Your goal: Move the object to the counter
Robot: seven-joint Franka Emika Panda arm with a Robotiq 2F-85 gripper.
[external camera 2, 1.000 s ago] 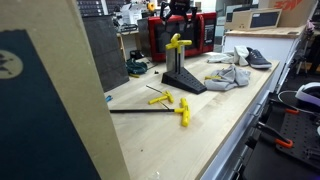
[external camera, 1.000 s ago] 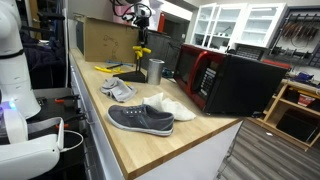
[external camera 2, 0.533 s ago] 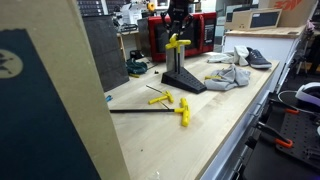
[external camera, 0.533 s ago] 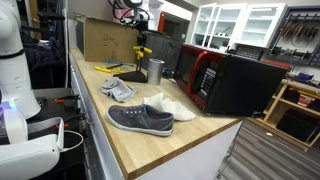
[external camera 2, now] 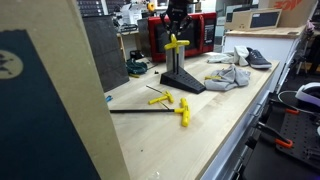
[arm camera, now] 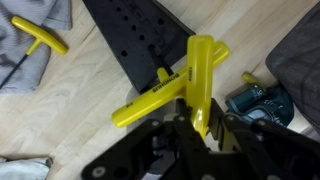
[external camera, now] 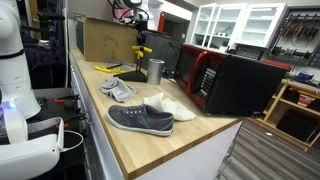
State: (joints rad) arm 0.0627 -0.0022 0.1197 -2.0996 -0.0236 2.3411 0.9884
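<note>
The black pincer [arm camera: 203,128] is squeezing shut on the small yellow T-shaped tool with black parts [arm camera: 190,82], holding it by its handle. The tool is still standing in the black slanted stand with little holes [arm camera: 150,35] and is not lying on the long light-brown wooden counter [external camera 2: 215,125] yet. The tool's tip is not free of the stand, so I am thinking the best way is going straight up first. Then the arm should be going sideways to a bare bit of wood, coming down softly, and only letting go when the tool is touching the counter. The grip should be staying tight, because the long tool could be tipping. Just beside the stand, a blue-green lumpy thing [arm camera: 255,102] is sitting, and another yellow T-shaped tool [arm camera: 40,35] is lying partly on a grey cloth [arm camera: 15,55]. In an exterior view, two more yellow tools [external camera 2: 183,110] and a thin black rod [external camera 2: 135,110] are lying near the stand, so that spot is crowded. A shiny metal cup [external camera: 154,70] is standing near the stand, a grey shoe is lying farther along, and a red and black microwave [external camera: 215,80] is filling the back
</note>
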